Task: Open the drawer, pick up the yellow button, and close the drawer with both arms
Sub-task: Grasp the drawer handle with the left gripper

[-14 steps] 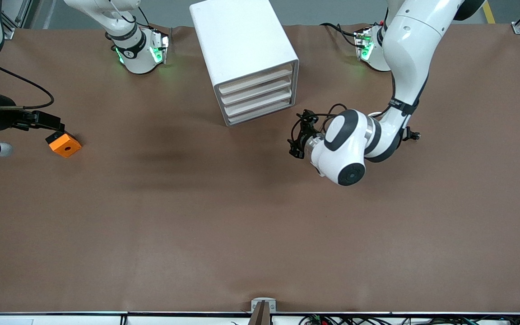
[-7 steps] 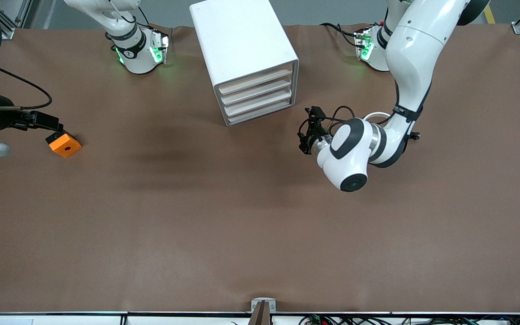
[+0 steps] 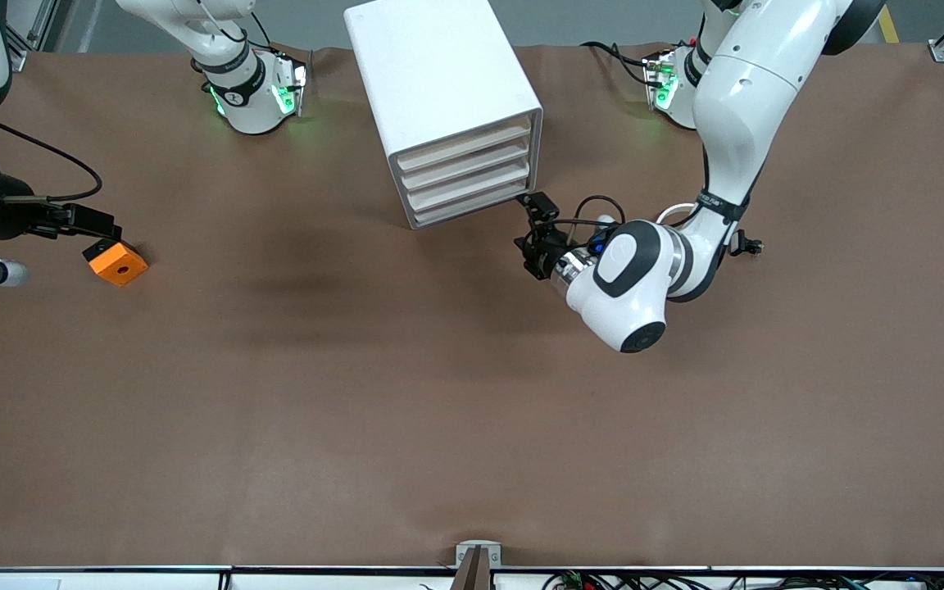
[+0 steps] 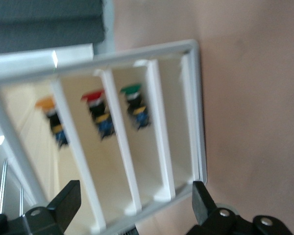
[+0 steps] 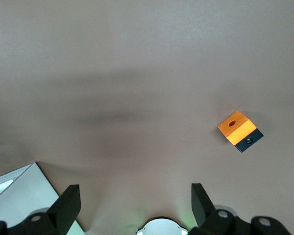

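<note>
The left end effector (image 3: 532, 236) is released, its two black fingers (image 4: 64, 199) spread wide with nothing between them. It hangs well above the worktop (image 3: 439, 410), just beside the bottom corner of the white cabinet (image 3: 439, 65) on the side toward the left arm's end, and faces the drawer fronts. All four drawers sit flush in the cabinet, and the drawer (image 3: 465, 146), the highest of them, is shut. The left wrist view looks straight at the cabinet's front. There the button (image 4: 51, 120), blurred, shows its orange cap and dark body in the highest compartment. A red-capped button (image 4: 95, 110) is in the next one down and a green-capped button (image 4: 134, 105) in the one below that.

The right end effector (image 3: 95, 233) is also released, its fingers (image 5: 66, 203) wide apart and holding nothing. It hangs over the right arm's end of the worktop, above bare brown surface, with the orange block (image 3: 118, 264) lying close by on the worktop. The block has a round hole in its top face and a black base.
</note>
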Controlling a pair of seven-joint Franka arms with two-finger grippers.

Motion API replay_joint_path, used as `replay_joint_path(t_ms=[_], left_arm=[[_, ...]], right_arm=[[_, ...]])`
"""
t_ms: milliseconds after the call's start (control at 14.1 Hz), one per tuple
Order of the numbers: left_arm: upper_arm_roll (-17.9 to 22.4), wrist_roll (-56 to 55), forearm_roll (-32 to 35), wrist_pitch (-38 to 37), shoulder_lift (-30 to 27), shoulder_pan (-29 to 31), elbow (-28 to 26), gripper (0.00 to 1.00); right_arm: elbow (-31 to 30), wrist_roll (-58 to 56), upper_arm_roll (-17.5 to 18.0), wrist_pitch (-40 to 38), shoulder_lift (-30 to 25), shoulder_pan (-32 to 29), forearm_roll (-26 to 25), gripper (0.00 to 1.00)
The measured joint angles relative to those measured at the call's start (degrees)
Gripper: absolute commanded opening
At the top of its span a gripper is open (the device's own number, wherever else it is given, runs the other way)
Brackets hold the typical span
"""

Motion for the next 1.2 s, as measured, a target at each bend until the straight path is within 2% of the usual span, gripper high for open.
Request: replay_joint_path(t_ms=[354, 425, 496, 779, 1204], left_arm=[[-0.5, -9.7, -4.0, 0.0, 0.9, -2.5, 1.2, 0.99], [-0.6, -10.2, -4.3, 0.0, 0.9, -3.5, 1.7, 0.94], [-0.6, -10.7, -4.3, 0.0, 1.0, -4.4, 2.1, 0.93], [-0.6, -11.6, -5.4, 0.0, 1.4, -5.2, 2.3, 0.76], [-0.7, -11.6, -5.8, -0.5, 3.2, -8.6, 2.4, 0.76]], right_arm=[[-0.1, 0.1, 0.1, 0.4, 0.1, 0.2, 0.1, 1.0], [-0.1, 0.1, 0.1, 0.4, 0.1, 0.2, 0.1, 1.0], [-0.2, 0.1, 0.2, 0.4, 0.1, 0.2, 0.1, 1.0], [-0.4, 0.1, 0.2, 0.4, 0.1, 0.2, 0.1, 1.0], [-0.8, 0.1, 0.2, 0.4, 0.1, 0.2, 0.1, 1.0]])
